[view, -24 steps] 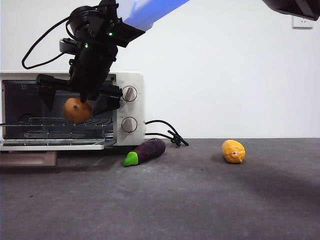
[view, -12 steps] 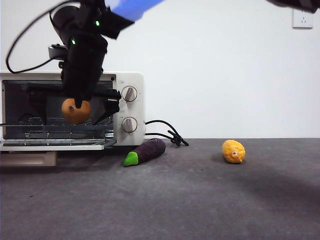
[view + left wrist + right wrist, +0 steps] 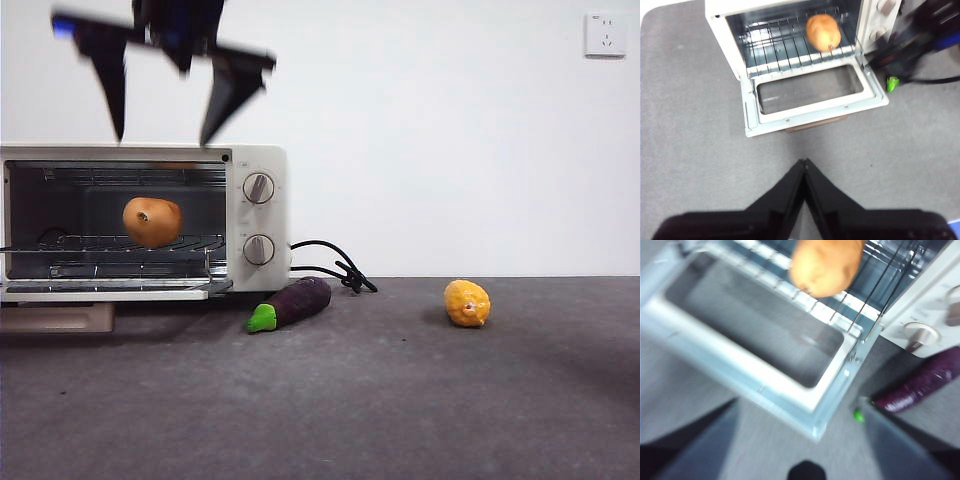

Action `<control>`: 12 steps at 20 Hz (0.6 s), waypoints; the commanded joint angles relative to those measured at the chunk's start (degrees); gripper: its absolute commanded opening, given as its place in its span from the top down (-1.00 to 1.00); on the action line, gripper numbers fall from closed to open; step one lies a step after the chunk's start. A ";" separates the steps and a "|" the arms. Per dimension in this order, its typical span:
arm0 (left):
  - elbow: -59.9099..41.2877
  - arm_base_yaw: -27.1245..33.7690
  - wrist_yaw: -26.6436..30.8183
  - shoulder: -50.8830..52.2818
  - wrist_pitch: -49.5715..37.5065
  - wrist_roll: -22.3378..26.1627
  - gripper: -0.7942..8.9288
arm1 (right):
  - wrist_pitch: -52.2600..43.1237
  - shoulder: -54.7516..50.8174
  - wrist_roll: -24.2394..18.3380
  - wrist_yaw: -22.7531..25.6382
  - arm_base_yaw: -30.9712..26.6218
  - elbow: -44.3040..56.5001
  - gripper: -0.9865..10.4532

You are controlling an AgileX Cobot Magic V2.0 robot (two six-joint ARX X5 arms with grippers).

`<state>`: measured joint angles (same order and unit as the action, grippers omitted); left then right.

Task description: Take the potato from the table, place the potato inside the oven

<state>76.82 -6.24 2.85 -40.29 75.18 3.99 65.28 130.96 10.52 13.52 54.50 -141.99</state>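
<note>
The orange-tan potato (image 3: pixel 152 221) lies on the wire rack inside the open cream oven (image 3: pixel 276 205), free of any gripper. It also shows in the left wrist view (image 3: pixel 823 31) and the right wrist view (image 3: pixel 826 264). My right gripper (image 3: pixel 162 140) hangs open just above the oven's top with nothing between its blurred jaws (image 3: pixel 799 401). My left gripper (image 3: pixel 804 162) is shut and empty, high over the grey table (image 3: pixel 400 390) in front of the oven's lowered door (image 3: pixel 805 112).
A purple eggplant (image 3: pixel 291 303) with a green cap lies right of the oven, beside the black cord (image 3: pixel 335 268). A yellow lemon-like fruit (image 3: pixel 467 302) sits further right. The door's own handle is under the door.
The right gripper has let go of the potato, which now rests on the rack. It has closed a little and risen out of the oven to above its top.
</note>
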 commanded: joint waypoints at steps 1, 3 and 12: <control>-0.24 -0.17 0.20 -2.56 -2.82 3.45 0.85 | 3.08 -3.39 -2.95 0.00 1.42 0.07 0.78; -0.24 -0.15 0.24 -5.81 -5.81 4.13 0.85 | 7.54 -6.60 -4.35 1.51 2.82 0.07 0.78; -0.24 11.69 -11.67 -21.92 -16.72 4.37 0.85 | 13.79 -20.55 -8.66 0.70 6.27 0.22 0.78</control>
<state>76.82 4.64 -8.08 -61.78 58.63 7.55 77.82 110.34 3.03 14.31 60.55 -141.97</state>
